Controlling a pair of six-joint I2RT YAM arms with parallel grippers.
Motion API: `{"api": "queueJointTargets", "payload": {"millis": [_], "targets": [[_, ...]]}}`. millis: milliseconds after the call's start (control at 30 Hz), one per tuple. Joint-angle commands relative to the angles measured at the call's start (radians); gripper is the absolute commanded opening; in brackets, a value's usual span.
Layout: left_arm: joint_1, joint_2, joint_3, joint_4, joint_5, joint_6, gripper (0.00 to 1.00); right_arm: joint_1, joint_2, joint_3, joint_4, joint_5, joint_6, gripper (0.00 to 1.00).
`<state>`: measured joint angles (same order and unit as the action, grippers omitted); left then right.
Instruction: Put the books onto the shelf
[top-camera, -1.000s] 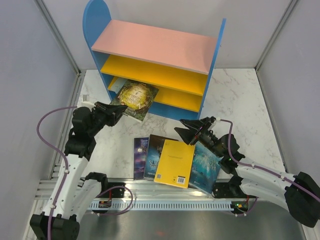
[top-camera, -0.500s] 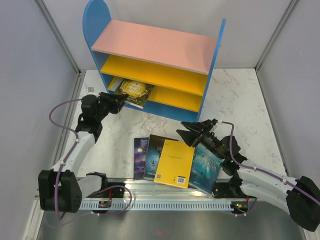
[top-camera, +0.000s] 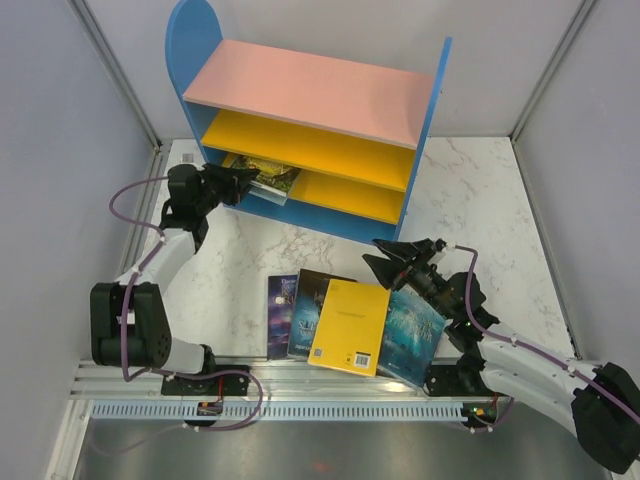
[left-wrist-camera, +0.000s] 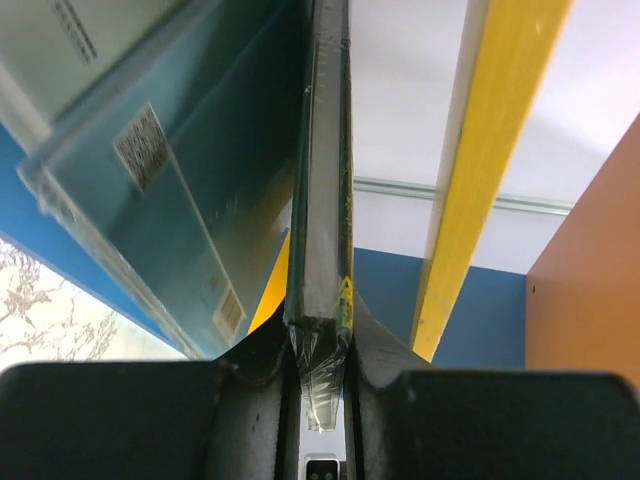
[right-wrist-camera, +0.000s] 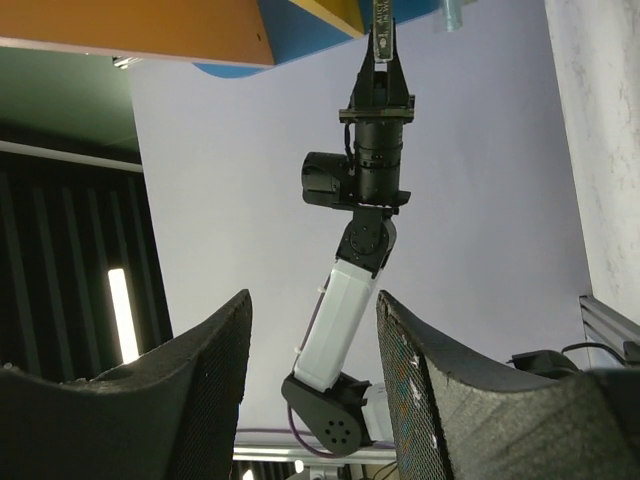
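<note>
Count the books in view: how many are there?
7 books: four overlapping on the table, one in the left claw, partly inside the shelf, two already lying there. More may be hidden.

The shelf (top-camera: 310, 90) is blue-sided, pink-topped, yellow-boarded; one book (top-camera: 348, 327) yellow; the table (top-camera: 470, 190) grey-veined white.

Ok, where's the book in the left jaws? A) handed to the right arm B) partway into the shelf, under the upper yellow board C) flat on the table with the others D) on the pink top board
B: the left jaws are shut on the dark book, whose far end sits under the upper yellow board of the shelf.
</note>
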<state>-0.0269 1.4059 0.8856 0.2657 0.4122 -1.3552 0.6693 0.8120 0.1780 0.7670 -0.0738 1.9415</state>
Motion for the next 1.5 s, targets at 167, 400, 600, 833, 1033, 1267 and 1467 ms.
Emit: {"api": "queueJointTargets", "payload": {"millis": [167, 400, 600, 833, 1033, 1267, 1467], "targets": [[0.024, 0.085, 0.122, -0.111, -0.012, 0.099, 0.02, -0.025, 0.062, 0.012, 0.051, -0.004, 0.007, 0.57], [0.059, 0.132, 0.214, -0.321, -0.001, 0.166, 0.12, -0.034, 0.128, 0.034, 0.077, -0.018, -0.003, 0.57], [0.068, 0.174, 0.285, -0.447, 0.046, 0.231, 0.32, -0.036, 0.165, 0.048, 0.097, -0.032, -0.012, 0.56], [0.068, 0.162, 0.288, -0.517, 0.057, 0.275, 0.67, -0.034, 0.185, 0.055, 0.098, -0.043, -0.021, 0.56], [0.076, 0.110, 0.296, -0.565, 0.053, 0.286, 0.79, -0.033, 0.252, 0.138, 0.071, -0.079, -0.071, 0.56], [0.111, 0.021, 0.337, -0.718, -0.004, 0.367, 0.99, -0.034, 0.393, 0.330, 0.002, -0.172, -0.210, 0.55], [0.159, -0.053, 0.328, -0.825, -0.021, 0.416, 1.00, -0.024, 0.490, 0.417, 0.003, -0.166, -0.240, 0.54]]}}
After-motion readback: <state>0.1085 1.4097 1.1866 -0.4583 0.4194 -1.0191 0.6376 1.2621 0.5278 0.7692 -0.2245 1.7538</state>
